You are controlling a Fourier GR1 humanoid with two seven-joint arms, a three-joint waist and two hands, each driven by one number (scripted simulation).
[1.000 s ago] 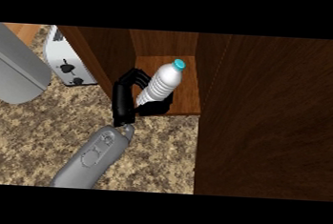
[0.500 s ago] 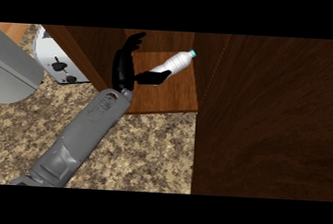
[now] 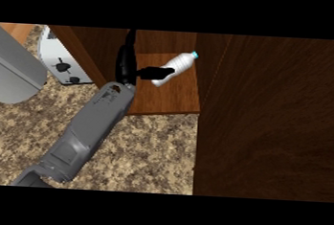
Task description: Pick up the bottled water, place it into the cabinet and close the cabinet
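The bottled water (image 3: 176, 67) is inside the cabinet (image 3: 88, 48), over its wooden shelf (image 3: 172, 98), close to the cabinet's right side; the left hand (image 3: 124, 71) is in the cabinet too, just to the left of the bottle. The hand is spread; its fingers (image 3: 130, 45) point straight into the cabinet and do not wrap the bottle; its thumb (image 3: 152, 73) sticks out sideways and touches the bottle's bottom end. The grey forearm (image 3: 91, 129) slants out of the cabinet's front.

The shelf is brown wood and its front edge meets a speckled stone counter (image 3: 146, 151); the cabinet's big dark door (image 3: 276, 115) stands open on the cabinet's right. A white toaster (image 3: 62, 63) sits on the counter just outside the cabinet's left wall; a big grey thing (image 3: 9, 72) is further out on that side, and I cannot tell what it is.

The bottle is see-through and pale; it has a blue-green cap (image 3: 195, 54); it is tilted, with the cap pointing to the cabinet's back and right.
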